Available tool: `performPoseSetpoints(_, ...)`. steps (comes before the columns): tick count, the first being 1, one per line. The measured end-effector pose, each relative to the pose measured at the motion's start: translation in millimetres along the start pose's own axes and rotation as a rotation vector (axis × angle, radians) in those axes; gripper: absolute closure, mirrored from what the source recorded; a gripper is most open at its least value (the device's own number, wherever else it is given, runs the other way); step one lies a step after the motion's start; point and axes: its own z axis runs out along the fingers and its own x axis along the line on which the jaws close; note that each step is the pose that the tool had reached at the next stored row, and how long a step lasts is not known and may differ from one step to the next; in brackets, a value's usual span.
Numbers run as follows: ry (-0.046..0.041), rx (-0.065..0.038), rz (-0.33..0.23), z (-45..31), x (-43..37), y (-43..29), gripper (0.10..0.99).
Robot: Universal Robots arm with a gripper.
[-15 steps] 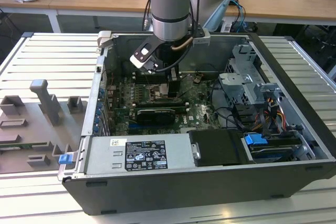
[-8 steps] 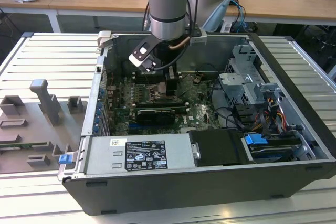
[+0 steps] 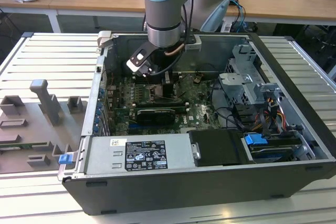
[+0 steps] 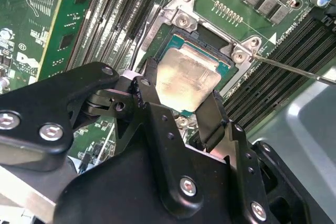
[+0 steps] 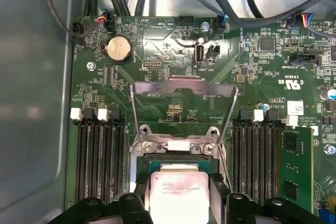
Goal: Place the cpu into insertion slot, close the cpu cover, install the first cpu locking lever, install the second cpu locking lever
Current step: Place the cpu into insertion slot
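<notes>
We see the cpu (image 4: 186, 80) as a small flat square chip. It has a pale, dull silver-beige metal top and a narrow green edge showing along two of its sides. It lies within the insertion slot (image 4: 207, 34), whose dark rim frames it. We cannot tell whether it is fully seated. The gripper (image 4: 182, 86) comes down over it, and its black fingers (image 4: 215, 111) press against two opposite edges of the chip, clamping it.

The cpu cover (image 5: 181, 87), a thin grey metal frame with a large window, stands raised on its hinge. The hinge is on the slot's side facing the coin cell (image 5: 118, 49). A thin wire locking lever (image 4: 294, 69) sticks up free beside the slot. Black memory slots (image 5: 100, 156) run along both flanks.

In the exterior view, the open computer case (image 3: 210, 195) holds the green motherboard (image 3: 202, 111). The arm (image 3: 165, 9) reaches in toward 11 o'clock of the case's middle. The grey power supply (image 3: 139, 153) lies at 6 o'clock from the gripper, and the metal drive cage (image 3: 247, 85) with its cables lies at 3 o'clock. At 9 o'clock from the case, a grey fixture tray (image 3: 31, 129) carrying grey blocks rests on the slatted table (image 3: 47, 61).
</notes>
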Motion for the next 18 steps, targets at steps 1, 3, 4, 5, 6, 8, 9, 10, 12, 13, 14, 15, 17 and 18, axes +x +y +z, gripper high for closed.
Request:
performPoseSetpoints(1,-0.0006,0.000,0.002,0.4,0.0,0.0,0.549)
performPoseSetpoints(3,-0.0023,0.000,0.005,1.9,0.1,-0.2,0.549)
performPoseSetpoints(4,-0.0023,0.000,0.005,2.4,0.2,-0.2,0.549)
performPoseSetpoints(5,-0.0024,0.000,0.005,2.9,0.5,-0.3,0.549)
performPoseSetpoints(6,-0.0024,0.001,0.005,4.4,0.8,-0.3,0.549)
performPoseSetpoints(8,-0.0027,0.001,0.005,4.7,0.8,-0.4,0.549)
performPoseSetpoints(9,-0.0028,0.001,0.005,4.7,0.7,-0.4,0.549)
performPoseSetpoints(10,-0.0028,0.001,0.005,4.7,0.7,-0.4,0.549)
performPoseSetpoints(12,-0.0029,0.001,0.005,4.7,0.7,-0.4,0.533)
performPoseSetpoints(13,-0.0027,0.001,0.005,4.7,0.8,-0.4,0.533)
performPoseSetpoints(14,-0.0026,0.001,0.005,4.7,0.8,-0.4,0.475)
performPoseSetpoints(15,0.0005,0.001,0.006,4.7,0.8,-0.5,0.475)
performPoseSetpoints(17,0.0027,0.001,0.006,4.5,0.8,-0.8,0.475)
performPoseSetpoints(18,0.0026,0.001,0.006,4.5,0.8,-1.1,0.475)
